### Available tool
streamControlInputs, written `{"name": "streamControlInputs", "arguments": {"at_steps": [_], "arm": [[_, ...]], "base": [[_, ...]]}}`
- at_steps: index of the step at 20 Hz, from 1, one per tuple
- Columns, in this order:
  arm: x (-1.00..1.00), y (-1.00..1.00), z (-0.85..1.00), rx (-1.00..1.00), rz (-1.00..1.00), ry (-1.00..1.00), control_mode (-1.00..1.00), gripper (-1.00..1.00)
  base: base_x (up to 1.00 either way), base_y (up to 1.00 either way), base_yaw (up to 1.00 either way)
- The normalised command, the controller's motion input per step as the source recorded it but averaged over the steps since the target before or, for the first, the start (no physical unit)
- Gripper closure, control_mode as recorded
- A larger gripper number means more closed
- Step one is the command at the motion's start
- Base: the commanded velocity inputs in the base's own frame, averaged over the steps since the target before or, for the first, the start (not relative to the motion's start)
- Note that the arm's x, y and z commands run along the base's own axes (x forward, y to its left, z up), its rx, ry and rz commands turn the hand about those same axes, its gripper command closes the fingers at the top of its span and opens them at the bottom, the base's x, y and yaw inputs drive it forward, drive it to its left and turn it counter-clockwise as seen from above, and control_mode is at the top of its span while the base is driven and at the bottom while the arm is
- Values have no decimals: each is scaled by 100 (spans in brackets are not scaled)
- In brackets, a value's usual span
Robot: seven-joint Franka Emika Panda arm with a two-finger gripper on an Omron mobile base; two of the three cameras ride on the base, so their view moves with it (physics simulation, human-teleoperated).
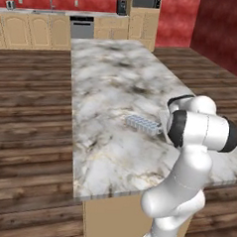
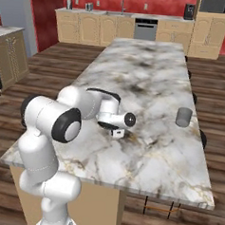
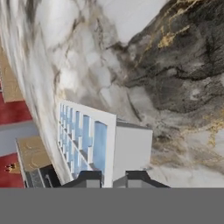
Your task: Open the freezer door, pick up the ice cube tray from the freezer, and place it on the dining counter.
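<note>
The gripper [image 3: 107, 177] holds the ice cube tray [image 1: 143, 124] with its fingers closed on the tray's edge, low over the dining counter [image 1: 107, 85], so by judgement only lowering and releasing remain

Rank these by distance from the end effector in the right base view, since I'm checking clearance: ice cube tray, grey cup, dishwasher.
1. Pale blue-grey gridded ice cube tray, in the end effector.
2. Small grey cylindrical cup, near the marble counter's right edge.
3. Steel-fronted dishwasher, at the far wall.
</note>
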Motion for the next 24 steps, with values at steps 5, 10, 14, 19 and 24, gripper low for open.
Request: {"name": "streamControlInputs", "arguments": {"at_steps": [5, 10, 14, 19, 24], "arm": [[15, -15, 0, 0, 0, 21, -100, 100], [13, -7, -2, 0, 0, 20, -100, 100], [4, 0, -4, -1, 0, 9, -100, 100], [0, 0, 0, -1, 0, 0, -100, 100], [0, 0, 0, 0, 0, 0, -100, 100]], "base": [[0, 0, 0], [0, 0, 0], [0, 0, 0], [0, 0, 0], [0, 0, 0]]}}
